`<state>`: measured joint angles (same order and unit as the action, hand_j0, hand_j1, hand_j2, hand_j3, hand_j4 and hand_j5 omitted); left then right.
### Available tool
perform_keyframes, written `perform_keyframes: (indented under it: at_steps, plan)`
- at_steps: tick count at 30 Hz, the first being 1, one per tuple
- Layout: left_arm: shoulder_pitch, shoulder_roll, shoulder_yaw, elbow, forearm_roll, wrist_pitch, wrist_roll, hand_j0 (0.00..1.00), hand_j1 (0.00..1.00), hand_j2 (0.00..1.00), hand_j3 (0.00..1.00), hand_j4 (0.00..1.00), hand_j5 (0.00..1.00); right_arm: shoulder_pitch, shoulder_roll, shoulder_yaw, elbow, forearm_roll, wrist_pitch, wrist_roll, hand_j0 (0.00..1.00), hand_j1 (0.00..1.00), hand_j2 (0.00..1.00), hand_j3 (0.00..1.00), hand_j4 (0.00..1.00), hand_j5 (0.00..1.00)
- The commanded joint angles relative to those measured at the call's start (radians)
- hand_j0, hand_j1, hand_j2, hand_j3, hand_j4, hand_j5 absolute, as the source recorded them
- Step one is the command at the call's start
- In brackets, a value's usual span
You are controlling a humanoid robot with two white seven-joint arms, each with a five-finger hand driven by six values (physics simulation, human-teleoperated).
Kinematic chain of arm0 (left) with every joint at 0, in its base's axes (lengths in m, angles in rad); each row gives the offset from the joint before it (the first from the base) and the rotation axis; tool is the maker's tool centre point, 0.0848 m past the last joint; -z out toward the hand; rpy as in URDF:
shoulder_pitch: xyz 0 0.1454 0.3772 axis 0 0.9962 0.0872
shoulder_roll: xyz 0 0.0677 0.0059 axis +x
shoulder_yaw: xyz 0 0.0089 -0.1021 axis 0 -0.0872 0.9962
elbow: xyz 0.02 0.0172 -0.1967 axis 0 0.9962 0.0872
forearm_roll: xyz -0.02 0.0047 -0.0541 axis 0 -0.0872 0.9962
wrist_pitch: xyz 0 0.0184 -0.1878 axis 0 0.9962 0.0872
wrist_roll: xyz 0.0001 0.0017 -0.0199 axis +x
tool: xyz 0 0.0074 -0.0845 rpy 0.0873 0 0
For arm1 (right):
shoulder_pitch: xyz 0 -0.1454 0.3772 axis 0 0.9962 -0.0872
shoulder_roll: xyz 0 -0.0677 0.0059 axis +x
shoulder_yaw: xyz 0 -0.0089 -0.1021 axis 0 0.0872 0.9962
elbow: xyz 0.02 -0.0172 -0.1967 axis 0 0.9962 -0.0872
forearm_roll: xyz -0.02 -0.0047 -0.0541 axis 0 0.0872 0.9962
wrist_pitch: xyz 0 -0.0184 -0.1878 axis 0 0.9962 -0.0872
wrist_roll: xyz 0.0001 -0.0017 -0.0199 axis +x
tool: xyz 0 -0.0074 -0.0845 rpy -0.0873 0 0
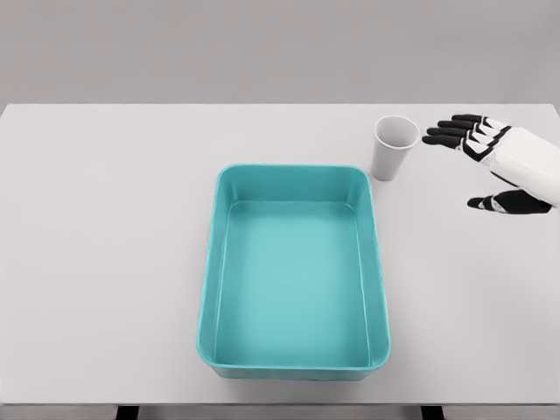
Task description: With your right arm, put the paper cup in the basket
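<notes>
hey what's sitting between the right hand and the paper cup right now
Nothing. In the head view, only a short bare strip of white table separates the open right hand from the upright paper cup.

White robot hand [500, 166] — black fingers

Right hand at three o'clock, open
The right hand [499, 162] enters from the right edge, fingers [451, 131] spread toward nine o'clock, thumb apart below.

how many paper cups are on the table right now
1. The paper cup stands upright just beyond the basket's far right corner, near the open right hand. None visible inside the basket.
</notes>
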<state>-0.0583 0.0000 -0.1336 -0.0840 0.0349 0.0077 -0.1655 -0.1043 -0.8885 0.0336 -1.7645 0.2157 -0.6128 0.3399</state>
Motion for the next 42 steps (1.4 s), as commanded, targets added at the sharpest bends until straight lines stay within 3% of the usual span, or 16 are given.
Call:
perform_keyframes:
  at_steps: [1, 7, 8, 10, 12, 13, 16, 18, 21, 23, 24, 25, 30, 35, 37, 42]
  plan:
    - [0.000, 0.000, 0.000, 0.001, 0.000, 0.000, 0.000, 1.00, 1.00, 1.00, 1.00, 1.00, 1.00, 0.000, -0.004, -0.003, 0.000, -0.010, 0.002, 0.001, 1.00, 1.00, 1.00, 1.00, 1.00, 1.00]
    - [0.000, 0.000, 0.000, 0.000, 0.000, 0.000, 0.000, 1.00, 1.00, 1.00, 1.00, 1.00, 1.00, -0.003, 0.045, -0.046, 0.003, -0.015, 0.002, 0.019, 1.00, 1.00, 1.00, 1.00, 1.00, 1.00]
    - [0.002, 0.000, 0.000, 0.000, 0.000, 0.000, 0.000, 1.00, 1.00, 1.00, 1.00, 1.00, 1.00, -0.005, 0.048, -0.067, 0.005, -0.015, 0.002, 0.057, 1.00, 1.00, 1.00, 1.00, 1.00, 1.00]
    - [0.000, 0.000, 0.000, 0.000, 0.000, 0.000, 0.000, 1.00, 1.00, 1.00, 1.00, 1.00, 1.00, -0.009, 0.141, -0.153, 0.005, -0.015, 0.002, 0.160, 1.00, 1.00, 1.00, 1.00, 1.00, 1.00]
    - [0.002, 0.000, 0.000, 0.000, 0.000, 0.000, 0.000, 1.00, 1.00, 1.00, 1.00, 1.00, 1.00, -0.023, 0.187, -0.181, 0.005, -0.021, 0.002, 0.271, 1.00, 1.00, 1.00, 1.00, 1.00, 1.00]
    - [0.000, 0.000, 0.000, 0.000, 0.000, 0.000, 0.000, 1.00, 1.00, 1.00, 1.00, 1.00, 1.00, -0.040, 0.191, -0.172, 0.007, -0.087, 0.060, 0.271, 1.00, 1.00, 1.00, 1.00, 1.00, 1.00]
    - [0.002, 0.000, 0.000, 0.000, 0.000, 0.000, 0.000, 1.00, 1.00, 1.00, 1.00, 1.00, 1.00, -0.044, 0.187, -0.112, 0.082, -0.347, 0.171, 0.271, 1.00, 1.00, 1.00, 1.00, 1.00, 1.00]
    - [0.000, 0.000, 0.000, 0.001, 0.000, 0.000, 0.000, 1.00, 1.00, 1.00, 1.00, 1.00, 1.00, -0.051, 0.189, -0.100, 0.145, -0.440, 0.196, 0.271, 1.00, 1.00, 1.00, 1.00, 1.00, 1.00]
    - [0.002, 0.000, 0.000, 0.000, 0.000, 0.000, 0.000, 1.00, 1.00, 1.00, 1.00, 1.00, 1.00, -0.112, 0.233, -0.092, 0.203, -0.449, 0.317, 0.271, 1.00, 1.00, 1.00, 1.00, 1.00, 1.00]
    - [0.002, 0.000, 0.000, 0.000, 0.000, 0.000, 0.000, 1.00, 1.00, 1.00, 1.00, 1.00, 1.00, -0.112, 0.233, -0.092, 0.203, -0.449, 0.317, 0.271, 1.00, 1.00, 1.00, 1.00, 1.00, 1.00]
    - [0.000, 0.000, 0.000, 0.000, 0.000, 0.000, 0.000, 1.00, 1.00, 1.00, 1.00, 1.00, 1.00, -0.195, 0.342, -0.095, 0.287, -0.450, 0.406, 0.271, 1.00, 1.00, 1.00, 1.00, 1.00, 1.00]
    - [0.000, 0.000, 0.000, 0.000, 0.000, 0.000, 0.000, 1.00, 1.00, 1.00, 1.00, 1.00, 1.00, -0.202, 0.371, -0.100, 0.295, -0.453, 0.447, 0.271, 1.00, 1.00, 1.00, 1.00, 1.00, 1.00]
    - [0.000, 0.000, 0.000, 0.001, 0.000, 0.000, 0.000, 1.00, 1.00, 1.00, 1.00, 1.00, 1.00, -0.204, 0.408, -0.107, 0.335, -0.513, 0.464, 0.271, 1.00, 1.00, 1.00, 1.00, 1.00, 1.00]
    - [0.002, 0.000, 0.000, 0.000, 0.000, 0.000, 0.000, 1.00, 1.00, 1.00, 1.00, 1.00, 1.00, -0.215, 0.410, -0.095, 0.464, -0.556, 0.470, 0.271, 1.00, 1.00, 1.00, 1.00, 1.00, 1.00]
    - [0.000, 0.000, 0.000, 0.000, 0.000, 0.000, 0.000, 1.00, 1.00, 1.00, 1.00, 1.00, 1.00, -0.227, 0.439, -0.095, 0.523, -0.553, 0.467, 0.271, 1.00, 1.00, 1.00, 1.00, 1.00, 1.00]
    - [0.000, 0.000, 0.000, 0.000, 0.000, 0.000, 0.000, 1.00, 1.00, 1.00, 1.00, 1.00, 1.00, -0.235, 0.476, -0.093, 0.596, -0.550, 0.466, 0.271, 1.00, 1.00, 1.00, 1.00, 1.00, 1.00]
